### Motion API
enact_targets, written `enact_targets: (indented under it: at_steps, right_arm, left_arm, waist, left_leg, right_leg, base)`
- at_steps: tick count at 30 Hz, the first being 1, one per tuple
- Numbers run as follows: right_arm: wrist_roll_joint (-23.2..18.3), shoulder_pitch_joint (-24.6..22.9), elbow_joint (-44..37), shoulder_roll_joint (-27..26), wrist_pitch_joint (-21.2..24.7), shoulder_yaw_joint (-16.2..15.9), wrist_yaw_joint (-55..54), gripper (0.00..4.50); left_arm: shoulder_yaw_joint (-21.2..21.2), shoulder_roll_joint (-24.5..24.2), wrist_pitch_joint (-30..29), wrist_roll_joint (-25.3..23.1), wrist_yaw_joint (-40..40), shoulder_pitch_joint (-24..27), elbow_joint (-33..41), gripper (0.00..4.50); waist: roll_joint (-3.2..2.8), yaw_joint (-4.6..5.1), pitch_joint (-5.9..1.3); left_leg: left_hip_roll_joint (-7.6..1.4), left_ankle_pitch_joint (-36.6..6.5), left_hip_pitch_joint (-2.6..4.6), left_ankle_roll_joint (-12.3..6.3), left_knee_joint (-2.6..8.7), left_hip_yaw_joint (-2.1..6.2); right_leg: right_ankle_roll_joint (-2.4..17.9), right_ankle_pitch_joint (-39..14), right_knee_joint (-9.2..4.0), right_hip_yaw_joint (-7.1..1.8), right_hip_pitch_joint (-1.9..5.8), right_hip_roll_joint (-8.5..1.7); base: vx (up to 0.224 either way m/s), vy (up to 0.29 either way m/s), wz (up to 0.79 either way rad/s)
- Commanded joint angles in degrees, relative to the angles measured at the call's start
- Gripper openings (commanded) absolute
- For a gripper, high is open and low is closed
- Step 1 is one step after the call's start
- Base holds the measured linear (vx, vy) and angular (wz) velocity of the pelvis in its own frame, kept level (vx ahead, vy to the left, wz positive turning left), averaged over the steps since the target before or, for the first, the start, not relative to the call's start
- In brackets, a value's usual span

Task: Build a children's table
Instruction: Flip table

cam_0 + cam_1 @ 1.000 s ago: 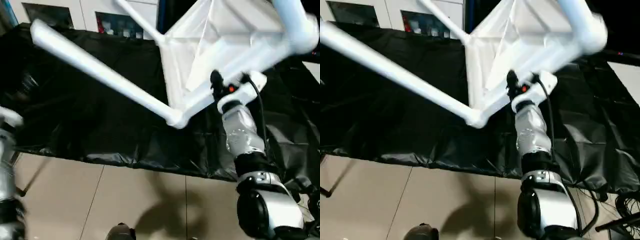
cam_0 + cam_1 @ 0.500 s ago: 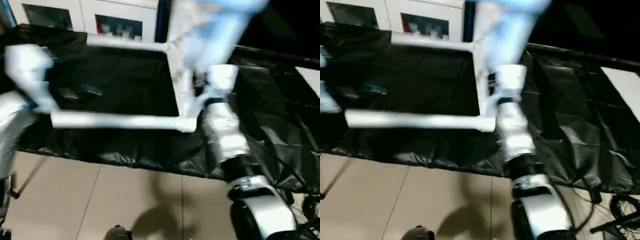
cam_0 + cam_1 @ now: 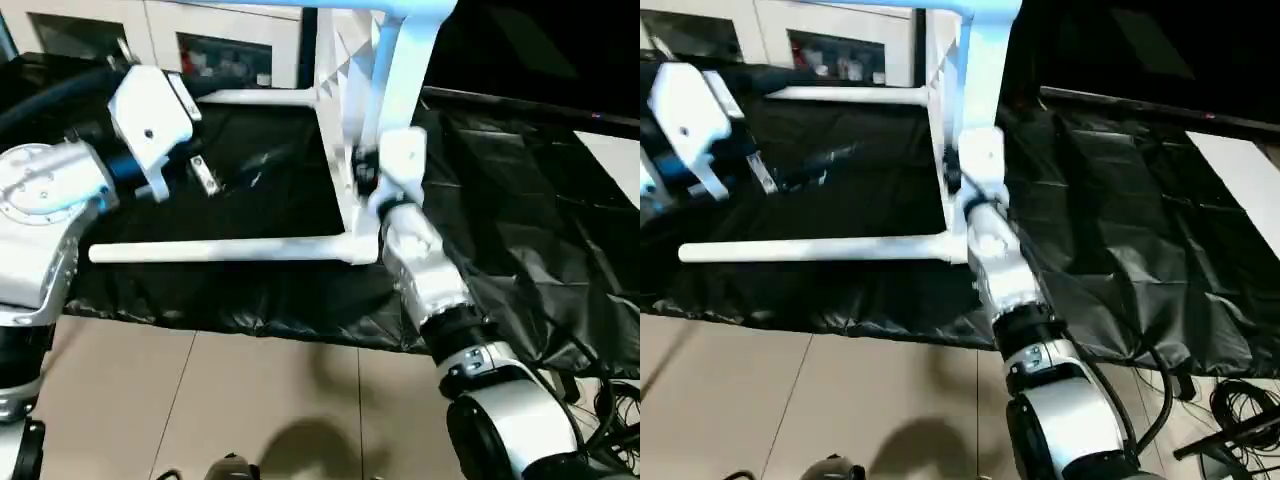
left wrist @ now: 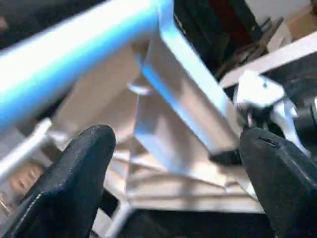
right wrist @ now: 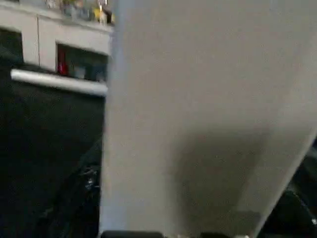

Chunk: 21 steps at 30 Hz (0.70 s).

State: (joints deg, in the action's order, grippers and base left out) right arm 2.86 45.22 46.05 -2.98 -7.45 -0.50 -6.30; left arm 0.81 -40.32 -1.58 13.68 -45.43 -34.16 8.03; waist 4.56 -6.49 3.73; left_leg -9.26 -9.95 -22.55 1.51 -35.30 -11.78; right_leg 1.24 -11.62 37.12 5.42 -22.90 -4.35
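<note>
The children's table [image 3: 347,110] stands on its side on the black-covered surface, its white top upright and edge-on to me. Its tube legs point to the left: one lower leg [image 3: 230,249] lies level near the front, another leg [image 3: 255,97] runs along the back, and more cross the picture's top. My right gripper [image 3: 365,178] is pressed against the top's near edge, and its wrist view has the white panel right in front of it. My left arm [image 3: 150,112] is raised left of the table. The left gripper [image 4: 176,144] is open, with a leg and the ribbed underside beyond its fingers.
A crinkled black sheet [image 3: 520,200] covers the work surface, its front edge hanging over a tiled floor [image 3: 250,400]. A white glass-doored cabinet [image 3: 225,55] stands behind. Cables [image 3: 1230,410] lie on the floor at the lower right.
The table has swung from a raised tilt to standing on its side, lower leg now level. My left arm has come up from the left toward the table. The camera has also shifted.
</note>
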Motion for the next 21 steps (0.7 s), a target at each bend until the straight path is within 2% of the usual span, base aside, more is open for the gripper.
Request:
enact_targets:
  at_steps: [1, 5, 12, 14, 15, 20, 21]
  right_arm:
    - [-0.83, 0.51, 0.99, 1.81, -0.07, 1.79, 0.10, 3.03]
    - [-2.11, 1.34, 2.58, 2.35, -0.77, 2.89, 1.77, 3.03]
    - [-2.38, 1.95, 3.68, 1.95, -1.90, 2.50, 2.73, 3.03]
    - [-2.62, 2.15, 3.84, 1.59, -2.31, 2.64, 2.92, 3.03]
    - [-2.71, 2.40, 3.79, 1.39, -2.42, 2.69, 3.07, 3.03]
    - [-3.17, 3.51, 3.95, 0.93, -4.29, 2.61, 4.52, 3.03]
    - [-3.28, 3.70, 4.00, 0.85, -4.75, 2.63, 4.79, 3.03]
  left_arm:
    - [-0.20, -0.53, 5.42, -4.27, 1.39, -1.86, 0.38, 4.50]
    - [-0.42, -1.98, 14.73, -13.90, 7.80, -5.02, -4.37, 4.50]
    - [-1.27, -1.72, 23.25, -21.59, 14.21, -6.01, -8.01, 4.50]
    - [-1.00, -1.77, 23.87, -24.29, 16.90, -6.35, -9.86, 4.50]
    - [-0.79, -2.29, 23.40, -27.25, 19.80, -6.76, -11.17, 4.50]
    - [-0.94, -3.49, 19.99, -32.59, 24.61, -8.63, -16.78, 4.50]
    - [-1.13, -3.54, 19.76, -33.06, 25.35, -8.98, -17.73, 4.50]
  waist:
    - [-1.44, 0.18, -3.87]
    - [-1.50, 0.11, -3.85]
    - [-1.59, 0.13, -4.08]
    - [-1.69, 0.16, -4.12]
    - [-1.68, 0.24, -4.09]
    - [-1.84, 0.27, -4.04]
    - [-2.09, 0.32, -4.08]
  left_leg:
    - [-4.71, -17.30, 2.25, 8.23, 5.61, 2.72]
    - [-4.69, -18.55, 2.33, 8.25, 5.60, 2.83]
    - [-4.84, -17.28, 2.23, 8.07, 5.51, 2.84]
    - [-4.81, -16.94, 2.23, 7.90, 5.47, 2.82]
    - [-4.78, -17.34, 2.25, 7.79, 5.46, 2.78]
    - [-4.80, -18.43, 2.40, 7.75, 5.48, 2.89]
    - [-4.78, -18.79, 2.45, 7.88, 5.45, 2.94]
  right_leg:
    - [5.94, -9.92, -4.06, -4.36, 1.71, -5.55]
    - [5.45, -11.29, -4.14, -4.42, 1.67, -5.66]
    - [7.21, -8.49, -3.72, -4.26, 1.63, -5.81]
    - [7.63, -7.52, -3.62, -4.23, 1.62, -5.71]
    - [7.70, -7.67, -3.64, -4.26, 1.56, -5.63]
    - [8.12, -8.98, -3.77, -4.24, 1.35, -5.77]
    - [8.18, -8.69, -3.73, -4.22, 1.31, -5.71]
  base:
    - [0.000, 0.000, 0.00]
    - [0.000, 0.000, 0.00]
    - [0.000, 0.000, 0.00]
    - [0.000, 0.000, 0.00]
    - [0.000, 0.000, 0.00]
    - [0.000, 0.000, 0.00]
    - [0.000, 0.000, 0.00]
